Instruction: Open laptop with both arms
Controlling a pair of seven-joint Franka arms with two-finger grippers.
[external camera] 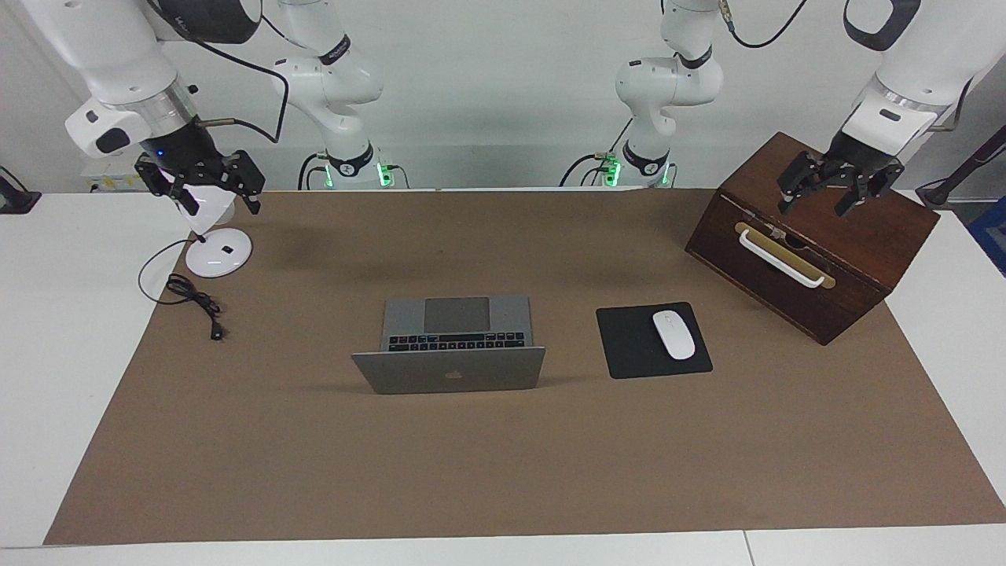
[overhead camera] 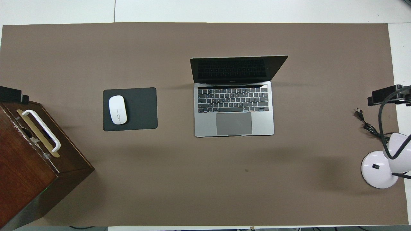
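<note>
Laptop: the laptop (external camera: pixel 449 343) (overhead camera: pixel 234 96) stood open at mid-mat, lid raised, black keys and grey trackpad showing, its base flat on the brown mat (external camera: pixel 503 472) (overhead camera: pixel 205 192); it lay well apart from both grippers, roughly midway between them and farther out on the table than what each hung over.
Left gripper: the left gripper (external camera: pixel 825 192) hung in the air over the top of the wooden box (external camera: pixel 809 236) (overhead camera: pixel 35 160) at the left arm's end of the table, fingers spread and gripping nothing; in the overhead view only a dark tip (overhead camera: pixel 13 94) showed at the box's edge.
Right gripper: the right gripper (external camera: pixel 206 187) hung over the white desk lamp (external camera: pixel 214 236) (overhead camera: pixel 383 163) at the right arm's end, its fingers parted and empty.
Box: its front, with a white handle (external camera: pixel 782 259) (overhead camera: pixel 43 130), faced out toward the table's middle, below the left gripper.
Mouse pad: a black mouse pad (external camera: pixel 629 346) (overhead camera: pixel 141 109) with a white mouse (external camera: pixel 673 334) (overhead camera: pixel 117 109) on it lay between the laptop and the box, well clear of the left gripper.
Lamp cord: a black cord (external camera: pixel 196 303) (overhead camera: pixel 367 125) trailed on the mat from the lamp's base, under and just outward of the right gripper.
</note>
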